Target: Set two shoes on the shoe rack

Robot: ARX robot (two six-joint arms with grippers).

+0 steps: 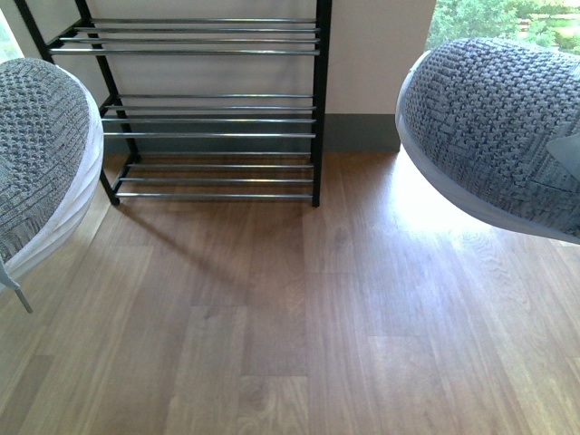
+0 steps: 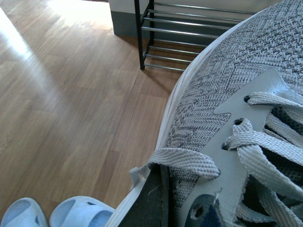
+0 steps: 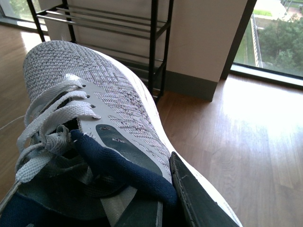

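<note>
Left gripper (image 2: pixel 158 204) is pinching the left shoe (image 1: pixel 36 154) at the collar, right gripper (image 3: pixel 165 208) same on the right shoe (image 1: pixel 498 127), both up in the air short of the rack (image 1: pixel 208 118). Light, squishy knit, so the collar looks like the best hold imo

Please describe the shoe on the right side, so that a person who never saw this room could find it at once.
Start from the shoe rack at the wall, then look right, towards the window with green trees. There the right shoe, grey knit with a white sole, hangs above the wooden floor. The left shoe looks alike but hangs left of the rack.
</note>
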